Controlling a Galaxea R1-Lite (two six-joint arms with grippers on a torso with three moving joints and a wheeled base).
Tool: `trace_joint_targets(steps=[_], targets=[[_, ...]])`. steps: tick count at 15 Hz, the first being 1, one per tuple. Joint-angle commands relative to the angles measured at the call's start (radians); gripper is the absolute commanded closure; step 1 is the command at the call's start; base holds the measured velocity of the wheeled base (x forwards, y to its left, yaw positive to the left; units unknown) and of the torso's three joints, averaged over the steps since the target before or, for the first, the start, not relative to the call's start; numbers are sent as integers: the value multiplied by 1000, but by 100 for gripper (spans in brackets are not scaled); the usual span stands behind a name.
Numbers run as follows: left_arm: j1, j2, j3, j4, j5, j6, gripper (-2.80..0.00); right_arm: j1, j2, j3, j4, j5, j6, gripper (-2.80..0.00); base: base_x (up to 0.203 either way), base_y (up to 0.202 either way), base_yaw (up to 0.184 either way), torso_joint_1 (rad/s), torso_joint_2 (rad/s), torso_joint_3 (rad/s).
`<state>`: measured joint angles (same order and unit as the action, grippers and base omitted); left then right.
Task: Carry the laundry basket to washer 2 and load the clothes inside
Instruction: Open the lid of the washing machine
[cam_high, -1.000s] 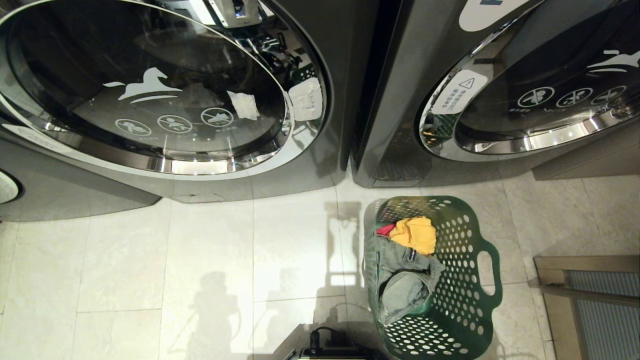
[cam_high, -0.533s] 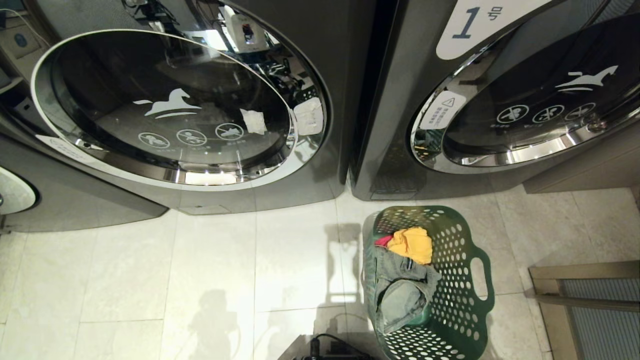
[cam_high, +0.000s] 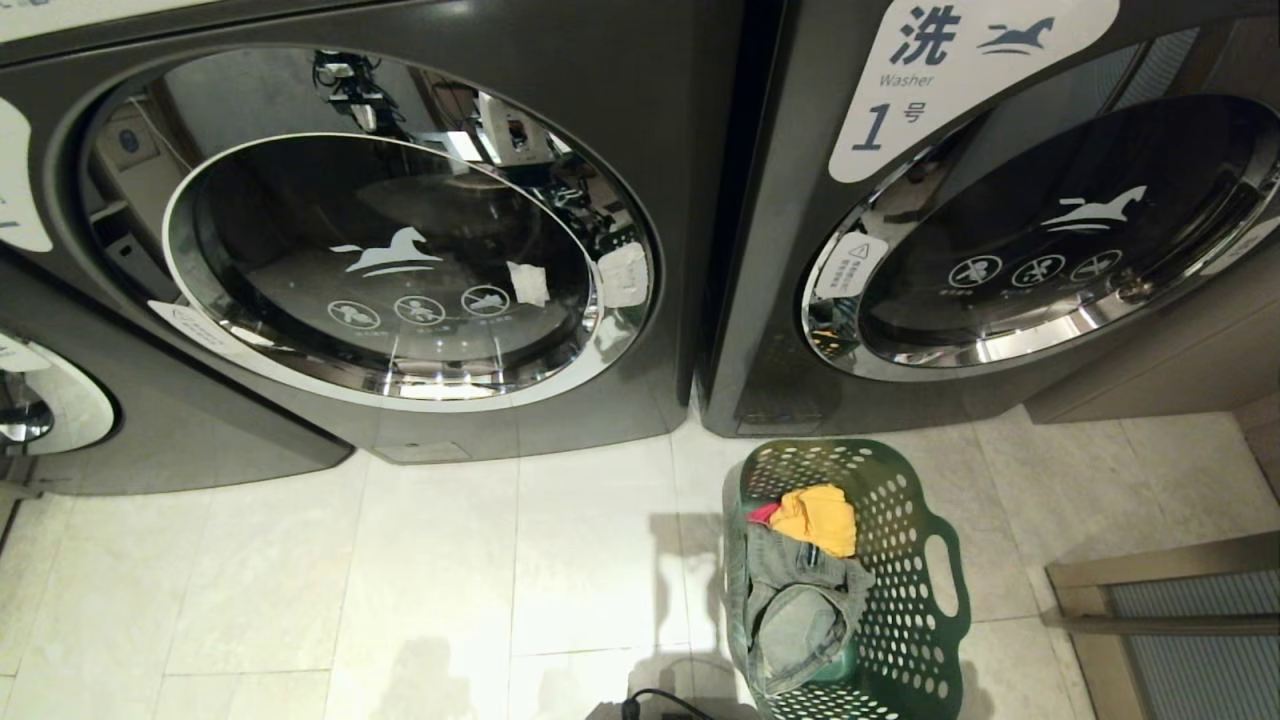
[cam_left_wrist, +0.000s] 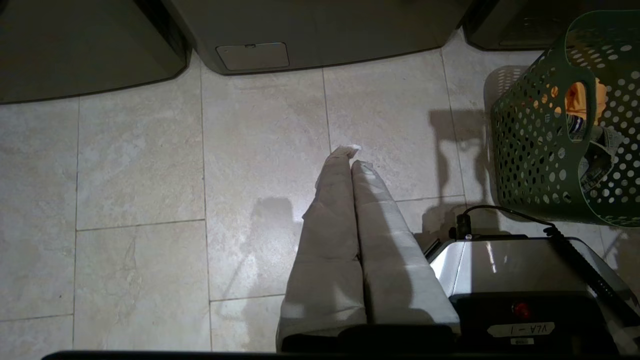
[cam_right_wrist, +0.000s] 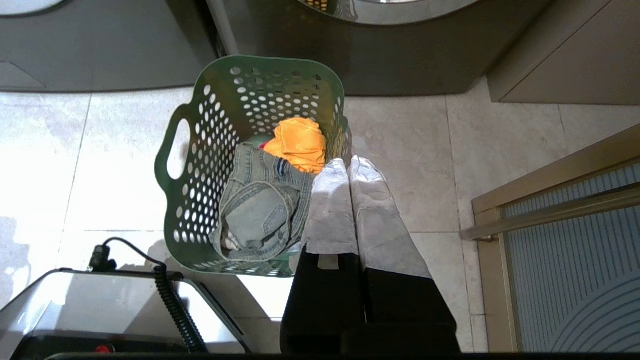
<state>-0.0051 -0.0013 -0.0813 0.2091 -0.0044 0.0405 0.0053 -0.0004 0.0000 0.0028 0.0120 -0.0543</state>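
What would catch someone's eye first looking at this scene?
Two big washer doors fill the top: the left washer and washer 1 on the right. Below washer 1, a green basket sits on the tiled floor holding jeans and a yellow cloth.

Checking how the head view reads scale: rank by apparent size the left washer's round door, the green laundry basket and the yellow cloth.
1. Left washer's round door, by far the largest.
2. Laundry basket, partly cut off by the picture's lower edge.
3. Yellow cloth, smallest, lying inside the basket.
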Motion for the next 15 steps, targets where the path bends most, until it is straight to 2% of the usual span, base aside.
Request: trace_joint_targets(steps=[1,15], targets=[[-1,3,0,1,1,-2,0,-1,2,2,0,3,-3,0,0,0,0,6,-1,198],[0,3,0,0,4,-10,0,1,2,2,0,6,-4,0,0,0,0,1,4,203]])
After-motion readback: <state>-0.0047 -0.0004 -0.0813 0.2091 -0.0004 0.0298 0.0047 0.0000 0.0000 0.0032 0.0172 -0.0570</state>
